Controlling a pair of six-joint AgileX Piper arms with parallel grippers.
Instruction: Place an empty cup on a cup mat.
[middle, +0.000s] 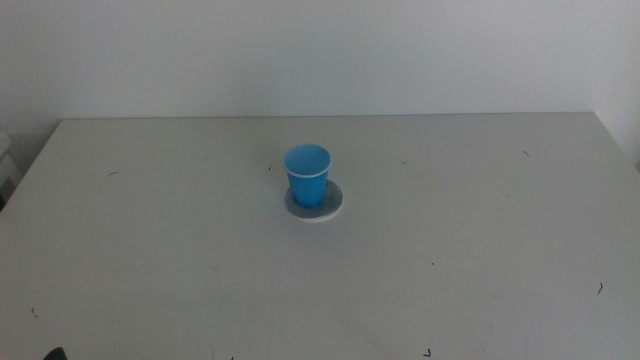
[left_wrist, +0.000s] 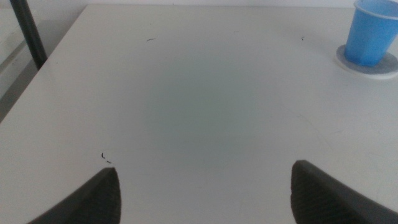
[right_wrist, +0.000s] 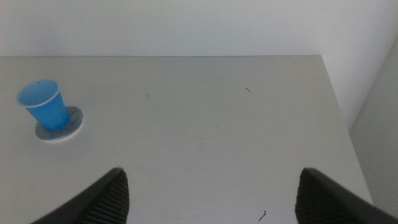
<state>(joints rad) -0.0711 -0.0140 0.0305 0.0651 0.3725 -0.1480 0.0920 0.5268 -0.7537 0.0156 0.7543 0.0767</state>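
Note:
The blue cup stands upright on the grey cup mat near the middle of the table, a little off the mat's centre. Both also show in the left wrist view, cup on mat, and in the right wrist view, cup on mat. The cup looks empty. My left gripper is open, far from the cup, over the table's near left part. My right gripper is open, far from the cup on the right side. Only the tip of my left gripper shows in the middle view.
The white table bears a few small dark specks. A pale wall stands behind its far edge. A dark pole stands off the table's left edge. The table's right edge drops off next to a wall.

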